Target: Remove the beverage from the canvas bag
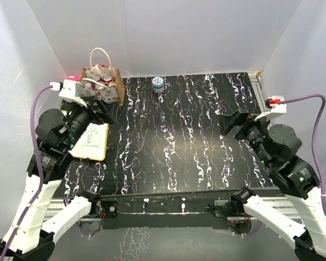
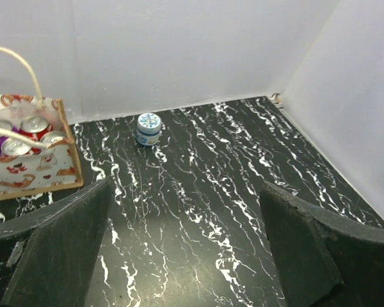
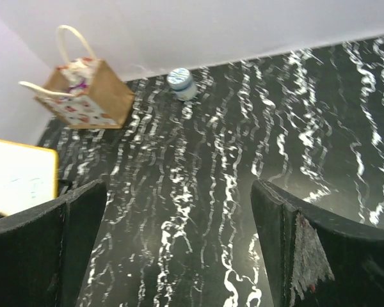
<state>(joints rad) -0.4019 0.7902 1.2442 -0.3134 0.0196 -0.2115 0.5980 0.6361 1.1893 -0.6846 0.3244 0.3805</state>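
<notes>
Just ahead and left of the left gripper (image 2: 185, 185), fingers spread and empty: bag (image 2: 32, 169) holding cans (image 2: 35, 125); the right gripper (image 3: 179, 185) likewise spread, well apart. Likely step: approach. Next: reach over one can.

The canvas bag (image 1: 118, 89) holding cans (image 1: 99, 76) stands far left; a small jar (image 1: 158, 84) sits to its right.

Table top (image 1: 195, 141): black, marbled with thin white veins.
Back wall (image 1: 179, 32): plain white panel meeting the table's far edge.
Left wall (image 1: 11, 65): plain white.
Right wall (image 1: 309, 54): plain white.
Rail (image 1: 258, 89): silver metal strip along the table's right edge.
Light: soft, even, with weak shadows.
</notes>
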